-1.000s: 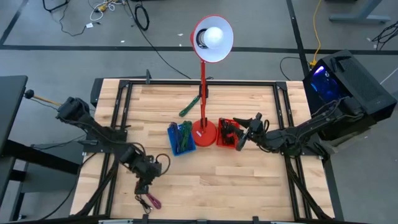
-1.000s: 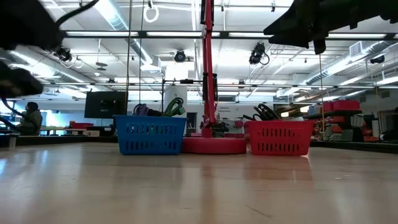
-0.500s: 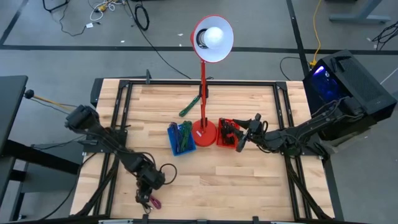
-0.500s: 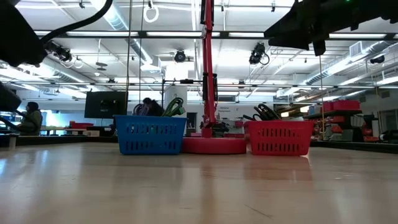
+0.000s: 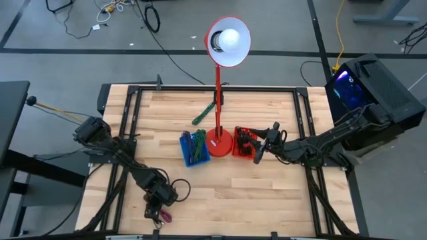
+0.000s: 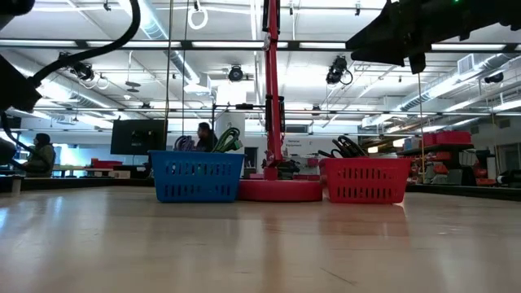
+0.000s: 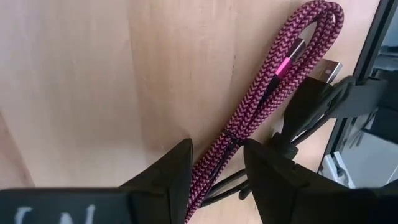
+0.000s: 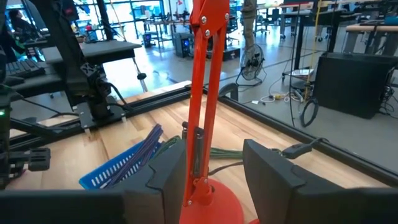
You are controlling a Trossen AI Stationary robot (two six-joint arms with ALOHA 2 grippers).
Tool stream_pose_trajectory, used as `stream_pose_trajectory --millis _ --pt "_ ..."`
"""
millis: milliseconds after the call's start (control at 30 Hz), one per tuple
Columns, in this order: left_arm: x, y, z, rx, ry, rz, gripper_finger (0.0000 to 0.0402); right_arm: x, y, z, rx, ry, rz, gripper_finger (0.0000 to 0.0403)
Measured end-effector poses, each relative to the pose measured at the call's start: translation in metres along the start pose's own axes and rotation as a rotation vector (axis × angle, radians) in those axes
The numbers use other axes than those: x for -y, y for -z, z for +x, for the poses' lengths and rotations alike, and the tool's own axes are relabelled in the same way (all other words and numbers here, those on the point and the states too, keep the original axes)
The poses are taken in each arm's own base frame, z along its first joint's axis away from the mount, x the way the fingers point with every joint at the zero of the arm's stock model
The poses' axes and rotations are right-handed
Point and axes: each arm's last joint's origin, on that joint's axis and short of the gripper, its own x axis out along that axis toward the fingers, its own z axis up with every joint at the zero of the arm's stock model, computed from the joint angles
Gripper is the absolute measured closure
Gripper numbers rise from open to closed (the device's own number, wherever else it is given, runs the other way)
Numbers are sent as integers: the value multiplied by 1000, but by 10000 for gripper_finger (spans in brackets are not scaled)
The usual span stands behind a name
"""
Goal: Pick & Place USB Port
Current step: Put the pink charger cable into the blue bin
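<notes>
**My left gripper is down over the pink cable at the table's near edge**

My left gripper (image 7: pixel 214 168) is low at the near edge of the wooden table (image 5: pixel 267 193), and the pink braided USB cable (image 7: pixel 267 93) lies coiled flat on the wood right in front of it. My two fingers stand apart, one on either side of the bundle's near end, and the cable runs through the gap between them. I cannot tell whether either finger is touching it yet. Farther out from my fingers the coil ends in its bright pink collar and silver plug, which lie within the cable's loop, clear of the black frame rail (image 7: pixel 367 87) along the table edge. From above, the same cable (image 5: pixel 162 215) shows just beyond my left gripper (image 5: pixel 155 208), at the table's near rim.

My right gripper (image 5: pixel 259 151) waits well away, hovering over the red basket (image 5: pixel 240 152), its fingers (image 8: pixel 171 168) parted with nothing between them. Straight ahead of it stands the red lamp (image 8: pixel 202 106), and past the lamp's base sits the blue basket (image 5: pixel 193 148) with cables in it. A green cable (image 5: pixel 202 115) lies on the wood beyond both baskets.
</notes>
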Motion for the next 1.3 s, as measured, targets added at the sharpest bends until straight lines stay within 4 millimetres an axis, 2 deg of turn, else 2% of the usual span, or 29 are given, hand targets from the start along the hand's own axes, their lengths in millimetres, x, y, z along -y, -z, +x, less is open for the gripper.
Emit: stream_pose_trajectory --millis 300,400,500,567,833,1000,1167,1300 --pt "-1 0 2 26 -45 24 253 0 0 0 -2 1 -2 243" --pt "-2 1 2 29 -62 -4 285 0 0 0 -3 1 -5 243" --pt "-2 1 2 24 -54 -2 354 0 1 0 -4 1 -5 243" --pt "-2 1 3 19 -51 -4 382 0 1 0 -4 1 -5 243" --pt "-6 -7 -5 18 -65 -34 384 0 1 0 -4 1 -6 243" --pt "-9 -26 -30 80 -224 -42 386 0 1 0 -5 1 -7 243" --pt "-1 -41 -78 224 -352 -76 388 0 1 0 -11 -4 -13 243" --pt "6 -38 -122 497 -490 -102 388 0 2 0 -14 -3 -18 243"
